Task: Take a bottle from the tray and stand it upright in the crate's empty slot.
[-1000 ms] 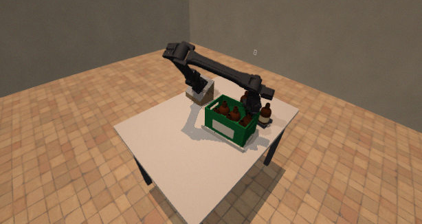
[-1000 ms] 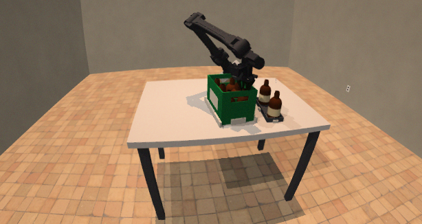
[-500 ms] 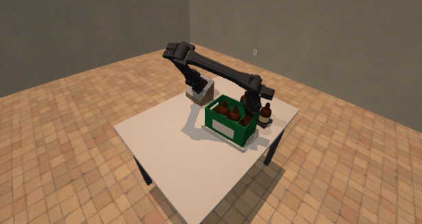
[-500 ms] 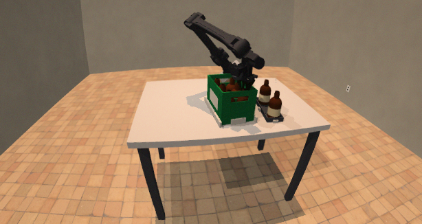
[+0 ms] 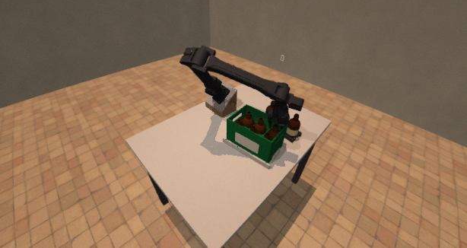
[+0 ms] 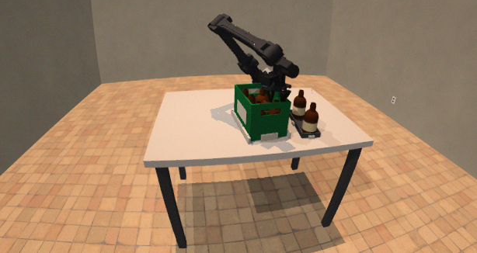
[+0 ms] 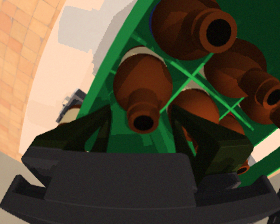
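- Green plastic walls of the crate [image 6: 256,116] stand near the middle of the white table [image 6: 194,128], and we see brown bottle tops showing above its rim.
- From the wrist view, we look down into the crate's green dividers, and a brown bottle [image 7: 143,90] stands upright in the corner slot right under the tool, its open mouth facing the camera.
- Our gripper [image 7: 145,135] hangs over that bottle with its fingers parted about halfway; they sit to either side of the neck with a gap showing, so we hold nothing.
- Three more bottles fill the neighbouring slots; the nearest of them [image 7: 191,26] is in the slot beyond.
- On the exterior view, the black arm [image 6: 252,46] reaches down from the far side into the far right corner of the crate.
- Just right of the crate lies the dark tray [image 6: 307,129], close beside it; whether they touch we cannot tell.
- Two labelled bottles stand upright on the tray, one farther [image 6: 298,105] and one nearer [image 6: 310,118].
- On the top view, the arm's base sits on a grey block [image 5: 224,100] at the table's far edge.
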